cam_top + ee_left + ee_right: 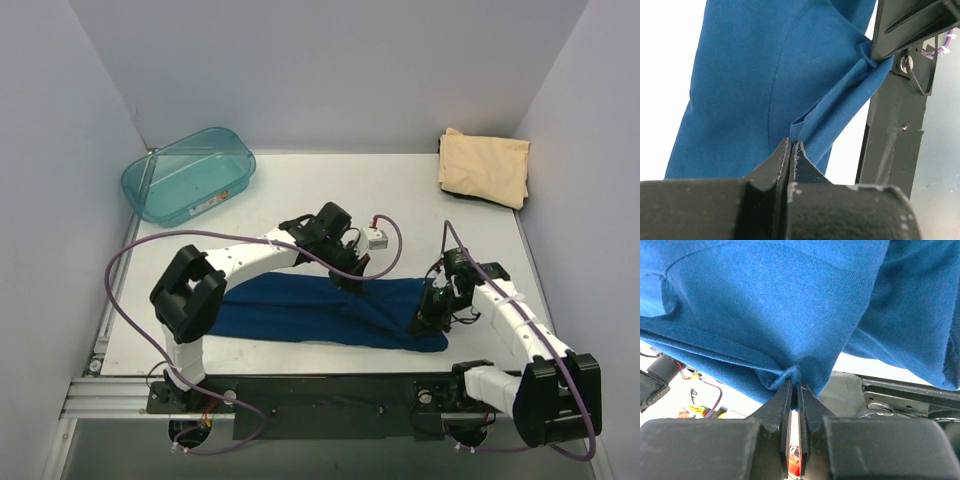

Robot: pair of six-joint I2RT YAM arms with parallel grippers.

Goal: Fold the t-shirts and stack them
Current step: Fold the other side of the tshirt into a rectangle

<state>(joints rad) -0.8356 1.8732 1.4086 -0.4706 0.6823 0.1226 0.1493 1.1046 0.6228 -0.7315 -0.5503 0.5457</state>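
a: what does the top view give that the wrist cameras don't?

b: the layout. the navy shirt (300,310) lies in a long band along the near edge of the table (330,190), from left of the middle to right of it. a tan shirt (484,167) sits folded at the far right corner. a teal tub (188,175) sits at the far left corner. both are well apart from the arms.

a: and the end effectors from up there?

b: the left end effector (352,272) is at the navy shirt's far edge, near the middle of the table. the right end effector (430,316) is at the shirt's right end. from above i cannot tell whether either is closed.

a: do the wrist views settle that?

b: yes. in the left wrist view the left end effector (791,150) is clamped on a thin fold of the navy cloth (740,75). a ridge of cloth runs from there up to the right end effector, which pinches it too.

a: and the right wrist?

b: the right end effector (795,387) has its jaws pressed together on a small bunched pleat at the shirt's edge. the rest of the cloth (790,300) spreads away from the tips and fills most of the frame.
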